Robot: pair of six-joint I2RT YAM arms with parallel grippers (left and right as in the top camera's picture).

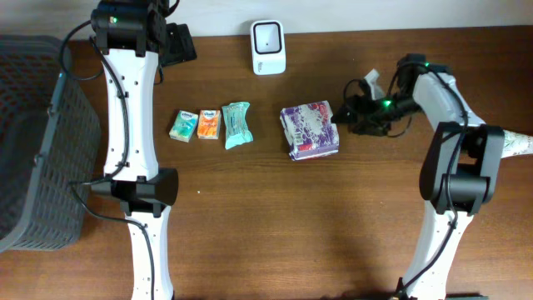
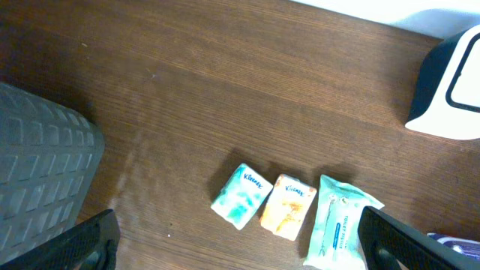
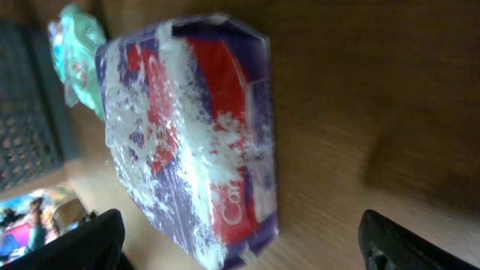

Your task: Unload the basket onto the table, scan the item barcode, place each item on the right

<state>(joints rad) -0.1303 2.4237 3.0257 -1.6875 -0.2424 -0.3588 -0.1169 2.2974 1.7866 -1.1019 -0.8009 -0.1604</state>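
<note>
The item, a purple, red and white plastic-wrapped pack [image 1: 310,130], lies on the wooden table at centre right. My right gripper [image 1: 346,117] sits just right of it, open. In the right wrist view the pack [image 3: 195,135] reaches in between the spread fingers [image 3: 397,244], nearer the left one, and is not pinched. The white barcode scanner [image 1: 268,47] stands at the table's back edge. My left gripper [image 1: 179,42] hovers high at the back left, open and empty. Its wrist view catches the scanner's [image 2: 450,82] corner.
Three small packs lie in a row left of the item: a teal tissue pack [image 1: 182,125], an orange one [image 1: 207,125] and a mint wipes pack [image 1: 236,125]. A dark mesh basket [image 1: 33,142] fills the left edge of the table.
</note>
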